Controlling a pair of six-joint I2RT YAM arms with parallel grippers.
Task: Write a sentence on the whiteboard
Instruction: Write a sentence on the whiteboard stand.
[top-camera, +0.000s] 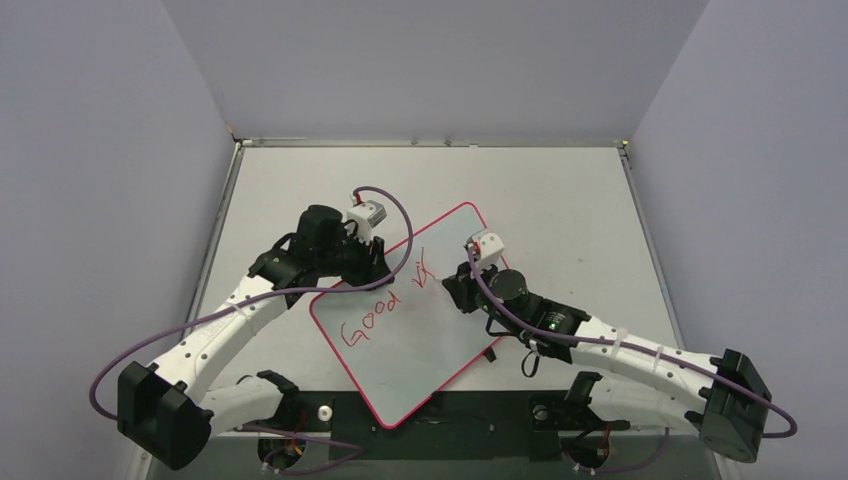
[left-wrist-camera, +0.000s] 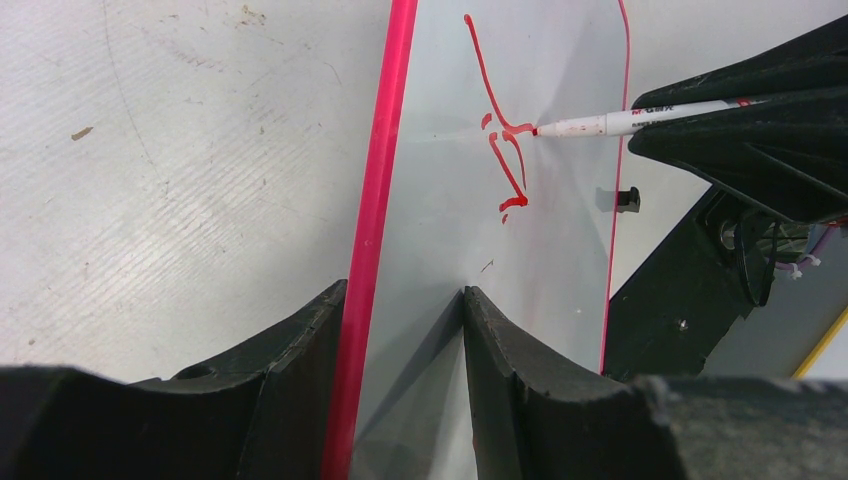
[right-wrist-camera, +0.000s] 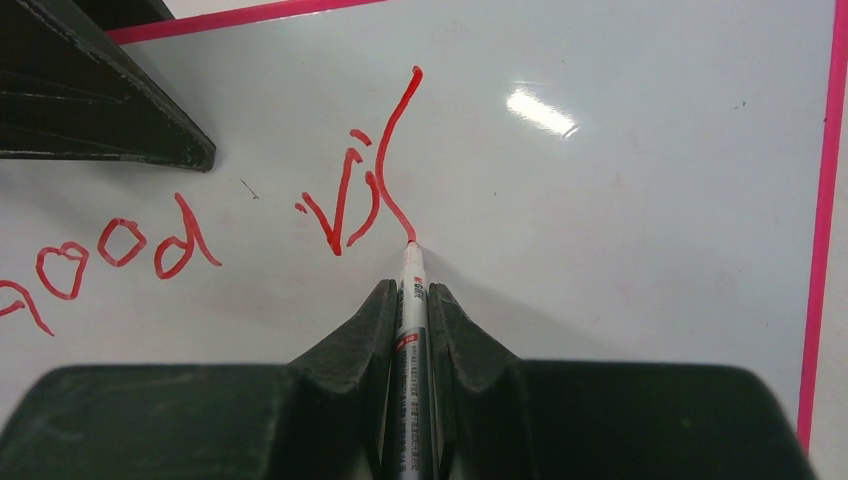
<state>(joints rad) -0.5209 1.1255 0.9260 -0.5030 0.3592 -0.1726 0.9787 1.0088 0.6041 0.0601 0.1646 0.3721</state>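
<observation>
A marker (right-wrist-camera: 412, 262) is clamped in the right gripper's (right-wrist-camera: 408, 292) fingers, tip on the whiteboard (right-wrist-camera: 640, 220) just ahead. The left gripper's (left-wrist-camera: 404, 292) fingers are spread astride the pink frame (left-wrist-camera: 378, 200).

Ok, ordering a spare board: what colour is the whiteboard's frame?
The frame is pink-red, clearest in the left wrist view.

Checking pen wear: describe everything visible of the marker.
The marker is a slim white pen with small print and red smears near its nib. The shut jaws of the right gripper clamp its barrel; it leans toward the whiteboard, red tip touching the surface at the end of a long stroke of the sentence. No cap shows.
</observation>
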